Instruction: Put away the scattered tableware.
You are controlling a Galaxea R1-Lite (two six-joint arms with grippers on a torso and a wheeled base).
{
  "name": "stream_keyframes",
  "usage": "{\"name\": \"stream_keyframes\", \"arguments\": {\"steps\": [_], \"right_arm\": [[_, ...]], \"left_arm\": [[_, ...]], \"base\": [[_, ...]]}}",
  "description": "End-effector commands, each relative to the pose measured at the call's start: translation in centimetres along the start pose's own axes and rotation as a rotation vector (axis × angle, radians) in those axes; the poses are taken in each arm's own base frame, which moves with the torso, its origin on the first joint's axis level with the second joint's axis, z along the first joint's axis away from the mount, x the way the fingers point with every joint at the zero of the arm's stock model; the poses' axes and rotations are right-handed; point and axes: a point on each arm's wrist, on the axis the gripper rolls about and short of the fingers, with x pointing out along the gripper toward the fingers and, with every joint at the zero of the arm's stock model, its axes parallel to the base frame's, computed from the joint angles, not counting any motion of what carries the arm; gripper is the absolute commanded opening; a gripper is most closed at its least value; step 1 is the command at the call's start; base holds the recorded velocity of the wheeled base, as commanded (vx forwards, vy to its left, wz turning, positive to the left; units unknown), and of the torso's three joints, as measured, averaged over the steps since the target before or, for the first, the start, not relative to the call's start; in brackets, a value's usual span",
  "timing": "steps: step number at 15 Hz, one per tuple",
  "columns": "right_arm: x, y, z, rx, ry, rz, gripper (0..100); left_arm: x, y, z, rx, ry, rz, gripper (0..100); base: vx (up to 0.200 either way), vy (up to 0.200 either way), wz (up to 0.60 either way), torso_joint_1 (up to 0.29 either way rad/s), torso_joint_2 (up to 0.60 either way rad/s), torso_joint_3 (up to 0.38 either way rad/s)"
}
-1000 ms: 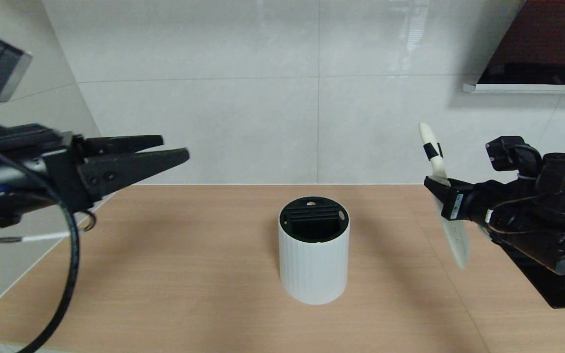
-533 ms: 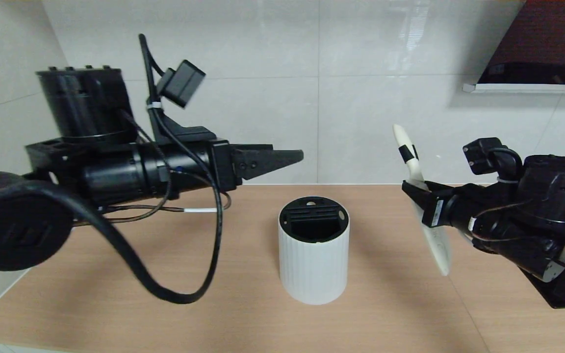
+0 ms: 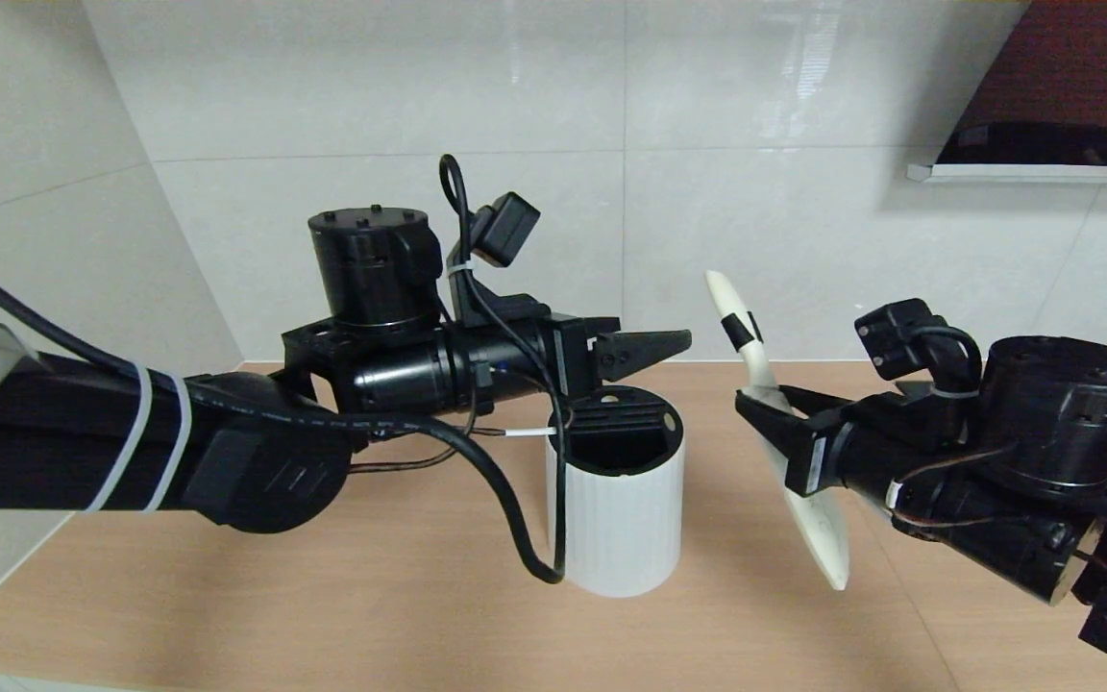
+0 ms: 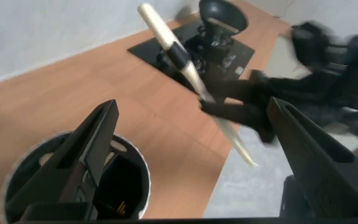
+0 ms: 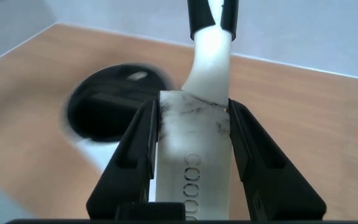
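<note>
Here the right claw [image 3: 767,413] is clenched on a white knife [image 3: 821,519], gripping it about where the handle meets the blade. The handle, with its black band [image 3: 738,333], slants up toward the tiled wall, and the blade hangs down over the wooden counter [image 3: 323,577]. The knife is held in the air just to the right of a white ribbed holder [image 3: 616,524], which stands upright on the counter with a black slotted insert [image 3: 616,423] in its mouth. The left claw [image 3: 654,348] hovers over the holder's far rim, spread apart and gripping nothing, its tips pointing toward the knife.
</note>
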Motion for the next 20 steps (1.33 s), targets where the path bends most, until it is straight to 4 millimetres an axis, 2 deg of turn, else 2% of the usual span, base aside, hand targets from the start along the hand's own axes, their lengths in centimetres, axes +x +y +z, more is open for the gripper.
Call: {"name": "stream_keyframes", "arguments": {"steps": [1, 4, 5, 12, 20], "right_arm": [[-0.4, 0.9, -0.2, -0.004, 0.008, 0.036, 0], [-0.7, 1.4, -0.1, -0.003, 0.002, 0.051, 0], [-1.0, 1.7, 0.0, -0.005, -0.003, 0.063, 0], [-2.0, 1.7, 1.0, -0.001, -0.041, 0.072, 0], [-2.2, 2.6, 0.5, -0.006, -0.021, 0.106, 0]], "left_arm": [[1.3, -0.6, -1.1, -0.002, 0.012, -0.022, 100], [3.6, -1.0, -2.1, 0.013, -0.027, 0.004, 100], [3.8, -1.1, -2.2, 0.013, -0.027, 0.008, 100], [4.0, -1.3, -2.4, -0.035, -0.021, -0.01, 100], [5.1, -1.9, -1.8, -0.022, -0.044, -0.04, 100]], "base": [[0.0, 0.0, 0.0, 0.0, 0.0, 0.0], [0.0, 0.0, 0.0, 0.0, 0.0, 0.0], [0.0, 0.0, 0.0, 0.0, 0.0, 0.0], [0.0, 0.0, 0.0, 0.0, 0.0, 0.0], [0.0, 0.0, 0.0, 0.0, 0.0, 0.0]]}}
